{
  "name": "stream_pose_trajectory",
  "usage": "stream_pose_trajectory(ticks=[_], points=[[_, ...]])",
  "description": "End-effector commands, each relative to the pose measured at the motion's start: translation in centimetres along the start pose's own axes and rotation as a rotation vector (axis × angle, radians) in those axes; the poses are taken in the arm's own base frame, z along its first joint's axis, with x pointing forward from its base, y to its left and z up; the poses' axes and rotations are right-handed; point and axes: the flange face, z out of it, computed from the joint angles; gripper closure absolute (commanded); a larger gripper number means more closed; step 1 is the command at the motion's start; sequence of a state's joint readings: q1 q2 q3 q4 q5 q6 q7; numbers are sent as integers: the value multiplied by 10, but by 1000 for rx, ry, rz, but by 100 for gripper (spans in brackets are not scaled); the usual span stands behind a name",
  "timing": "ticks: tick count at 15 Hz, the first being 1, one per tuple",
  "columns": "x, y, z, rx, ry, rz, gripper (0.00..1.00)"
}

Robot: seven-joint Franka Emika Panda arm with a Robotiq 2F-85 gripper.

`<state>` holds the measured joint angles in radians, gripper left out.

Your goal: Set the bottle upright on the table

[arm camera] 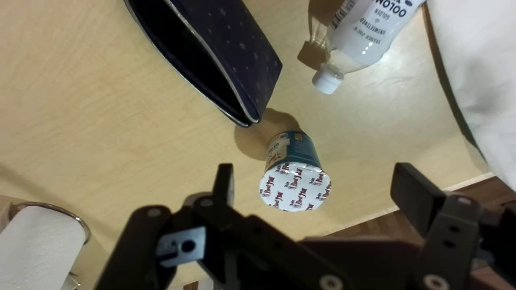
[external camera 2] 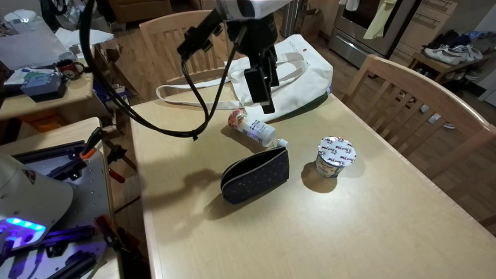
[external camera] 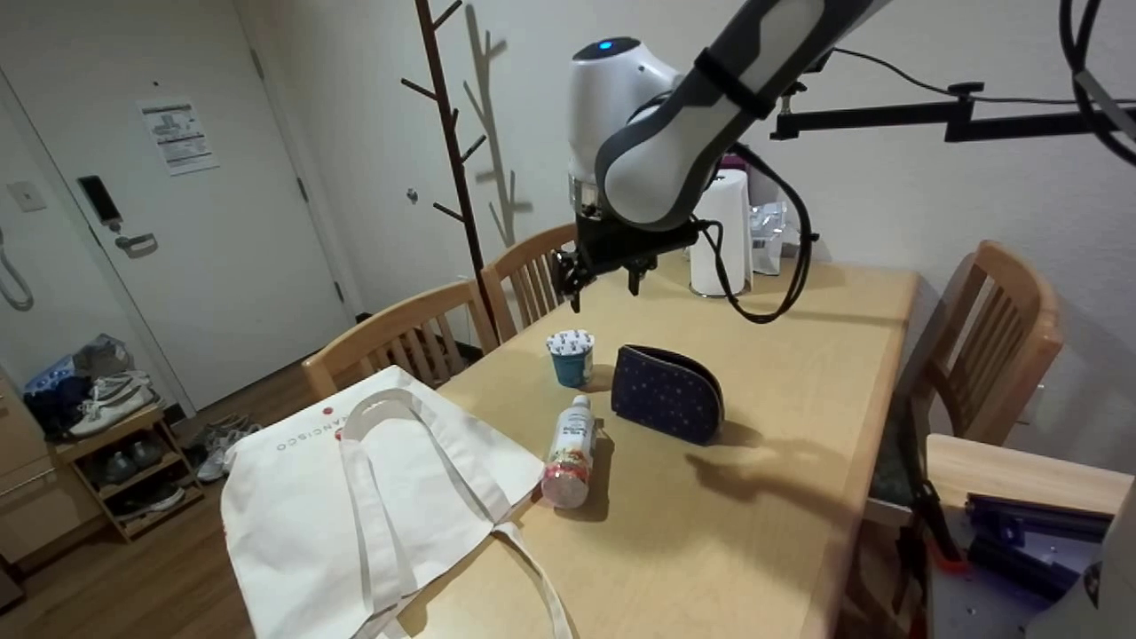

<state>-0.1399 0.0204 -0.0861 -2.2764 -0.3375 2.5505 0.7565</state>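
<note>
The bottle (external camera: 571,448) is clear plastic with a pale cap and a white and reddish-pink label. It lies on its side on the light-wood table (external camera: 701,568), beside the white bag, its cap end towards the cup. It also lies there in an exterior view (external camera 2: 255,130) and at the top right of the wrist view (arm camera: 365,34), where its base end is cut off. My gripper (external camera: 605,291) is open and empty, raised well above the table and apart from the bottle. In the wrist view its fingers (arm camera: 316,183) are spread wide, with the cup showing below between them.
A teal cup with a white printed lid (external camera: 570,357) stands near the bottle's cap. A dark starred pouch (external camera: 667,395) stands open beside the bottle. A white tote bag (external camera: 302,497) lies over the table's edge. A paper towel roll (external camera: 721,235) stands farther back; wooden chairs (external camera 2: 418,100) surround the table.
</note>
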Motion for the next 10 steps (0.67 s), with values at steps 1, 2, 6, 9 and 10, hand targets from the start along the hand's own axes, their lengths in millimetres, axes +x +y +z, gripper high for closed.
stream_pose_trajectory(ticks=[1,2,6,9,10], points=[[21,7,25,-114,53,141,0],[27,5,33,-139,82,171,0],[45,-50,59,27,63,279,0],[38,-121,78,209,-10,288,0],[37,-139,82,262,-38,284,0]])
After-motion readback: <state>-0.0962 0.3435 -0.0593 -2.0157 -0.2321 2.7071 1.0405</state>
